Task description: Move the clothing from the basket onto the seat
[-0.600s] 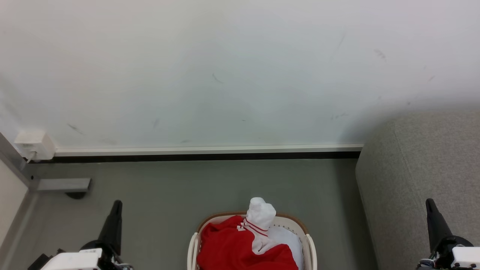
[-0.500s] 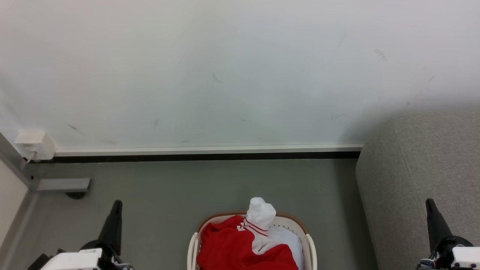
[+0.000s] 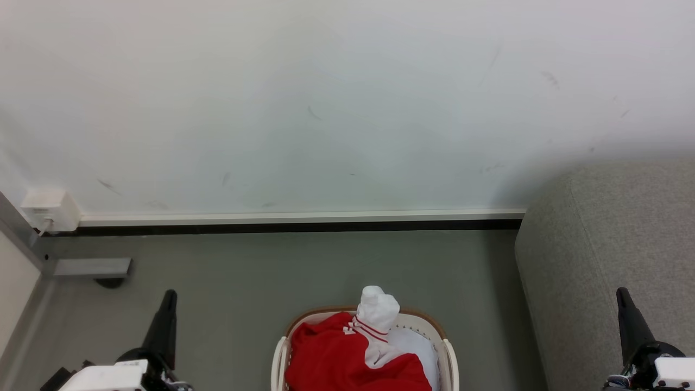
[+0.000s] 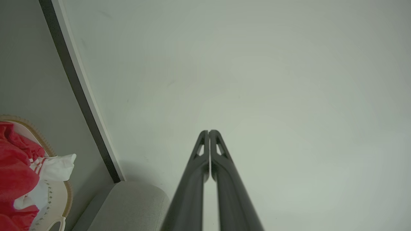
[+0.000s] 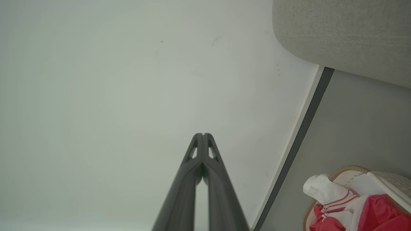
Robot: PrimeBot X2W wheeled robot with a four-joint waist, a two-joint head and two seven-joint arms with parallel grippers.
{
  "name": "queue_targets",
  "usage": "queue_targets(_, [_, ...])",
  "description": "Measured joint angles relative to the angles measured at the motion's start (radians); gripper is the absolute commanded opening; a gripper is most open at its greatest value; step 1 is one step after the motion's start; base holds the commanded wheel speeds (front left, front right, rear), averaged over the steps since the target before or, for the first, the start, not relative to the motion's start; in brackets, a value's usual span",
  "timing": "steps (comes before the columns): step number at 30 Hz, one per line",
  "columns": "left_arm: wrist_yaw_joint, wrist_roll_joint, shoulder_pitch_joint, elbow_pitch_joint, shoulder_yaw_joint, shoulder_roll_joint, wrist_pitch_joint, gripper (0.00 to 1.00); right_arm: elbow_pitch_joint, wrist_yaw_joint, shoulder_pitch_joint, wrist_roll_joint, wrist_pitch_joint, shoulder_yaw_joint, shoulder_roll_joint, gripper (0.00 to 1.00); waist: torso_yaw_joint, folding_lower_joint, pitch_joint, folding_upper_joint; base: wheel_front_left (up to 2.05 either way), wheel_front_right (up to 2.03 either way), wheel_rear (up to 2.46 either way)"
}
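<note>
Bright, even, diffuse light; soft shadow on wall (image 3: 347, 108) beside seat (image 3: 624, 244); all views sharp.

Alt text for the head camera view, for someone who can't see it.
A cream basket of red and white clothing sits on the grey floor, bottom centre, a grey sofa at right. The left gripper and right gripper, both shut, flank it.

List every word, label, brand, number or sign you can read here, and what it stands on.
No text can be read in any view.
The white marks on the red garment in the basket are too small to read.
The wall box and the sofa show no lettering.
</note>
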Motion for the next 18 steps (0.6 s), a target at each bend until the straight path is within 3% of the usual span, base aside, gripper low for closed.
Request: queue_targets(18, [0.0,0.0,0.0,0.0,0.0,0.0,0.0,0.0,0.0,0.0,0.0,0.0,0.0,0.0,0.0,0.0,0.0,0.0,0.0,0.0,0.0,0.0,0.0])
